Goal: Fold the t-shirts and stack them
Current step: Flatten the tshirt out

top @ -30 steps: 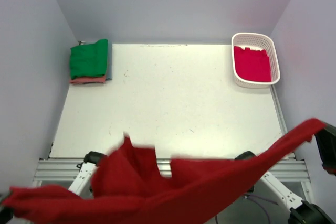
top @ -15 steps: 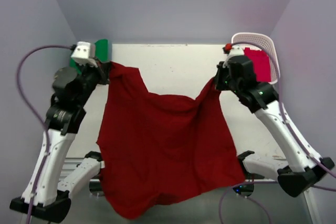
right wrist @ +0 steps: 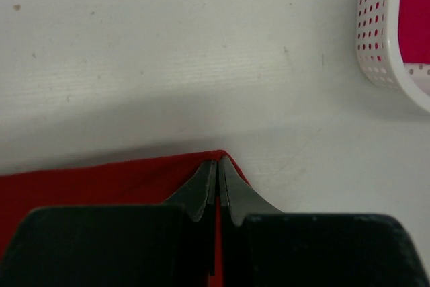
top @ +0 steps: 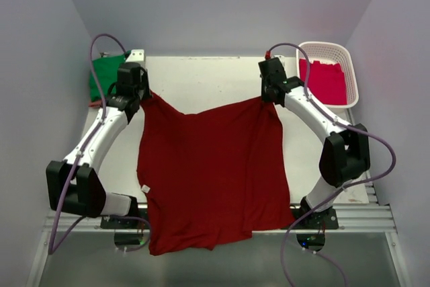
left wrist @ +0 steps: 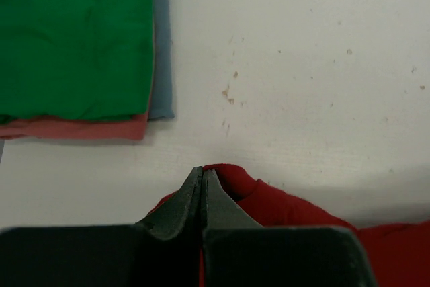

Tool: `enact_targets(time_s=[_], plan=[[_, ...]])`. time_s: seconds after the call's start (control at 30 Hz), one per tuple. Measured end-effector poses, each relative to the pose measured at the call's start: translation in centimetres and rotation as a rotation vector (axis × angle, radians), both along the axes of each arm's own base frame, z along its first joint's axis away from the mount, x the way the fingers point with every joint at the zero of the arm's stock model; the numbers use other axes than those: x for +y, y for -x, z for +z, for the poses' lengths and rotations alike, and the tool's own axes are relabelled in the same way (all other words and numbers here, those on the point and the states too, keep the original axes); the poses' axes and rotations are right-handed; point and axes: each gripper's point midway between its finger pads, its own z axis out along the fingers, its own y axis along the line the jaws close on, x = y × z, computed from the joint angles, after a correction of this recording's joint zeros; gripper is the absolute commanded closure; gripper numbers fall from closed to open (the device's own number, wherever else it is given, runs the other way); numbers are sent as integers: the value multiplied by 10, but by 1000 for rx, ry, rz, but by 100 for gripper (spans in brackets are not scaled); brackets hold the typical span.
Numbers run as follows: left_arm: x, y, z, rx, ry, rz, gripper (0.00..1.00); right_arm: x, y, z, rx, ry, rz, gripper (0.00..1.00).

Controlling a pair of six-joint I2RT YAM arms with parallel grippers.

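So, we've got the dark red t-shirt [top: 208,166] spread across the middle of the frame, with the left gripper [left wrist: 202,174] and right gripper [right wrist: 216,167] each pinched tight on an upper corner. Its lower hem hangs past the table [top: 208,75] edge at the bottom, so we reckon a careless release could let it slide off.

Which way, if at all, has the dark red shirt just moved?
Yes, toward the far wall: the dark red shirt now reaches nearly level with the white basket.

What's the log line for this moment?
left gripper: shut on dark red t-shirt, far-left corner | right gripper: shut on far-right corner | shirt: spread across table, near hem past edge
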Motion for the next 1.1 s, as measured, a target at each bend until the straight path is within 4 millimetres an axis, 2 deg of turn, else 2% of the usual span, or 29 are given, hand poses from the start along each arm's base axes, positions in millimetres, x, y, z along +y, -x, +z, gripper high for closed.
enact_targets(time_s=[0.17, 0.3, 0.43, 0.6, 0.63, 0.67, 0.7, 0.73, 0.77, 0.8, 0.83, 0.9, 0.97, 1.1], plan=[[4, -42, 3, -32, -7, 15, 100, -17, -26, -8, -24, 35, -73, 100], [6, -67, -11, -20, -10, 13, 100, -25, -51, -10, -50, 55, -118, 100], [7, -107, -30, 0, -9, 11, 100, -32, -91, -14, -76, 77, -161, 100], [-1, -180, -43, -23, 13, -15, 100, -41, -164, -17, -146, 121, -244, 100], [-4, -193, -42, -42, 22, -25, 100, -44, -175, -18, -167, 136, -269, 83], [-6, -202, -40, -59, 29, -34, 85, -47, -181, -19, -178, 149, -288, 67], [-9, -209, -36, -78, 37, -48, 52, -51, -183, -20, -187, 169, -309, 48], [-10, -212, -33, -93, 42, -59, 1, -56, -183, -21, -189, 188, -328, 23], [-13, -215, -27, -113, 53, -68, 0, -60, -182, -20, -190, 208, -341, 17], [-16, -219, -13, -162, 77, -71, 0, -63, -181, -18, -193, 227, -348, 12], [-17, -220, -5, -182, 80, -79, 0, -66, -181, -15, -201, 240, -357, 9], [-20, -216, 20, -244, 99, -92, 0, -70, -176, -10, -222, 248, -368, 8], [-22, -207, 48, -303, 115, -103, 0, -74, -162, -5, -224, 250, -367, 8], [-27, -176, 102, -409, 152, -114, 0, -75, -136, 20, -256, 229, -359, 11]])
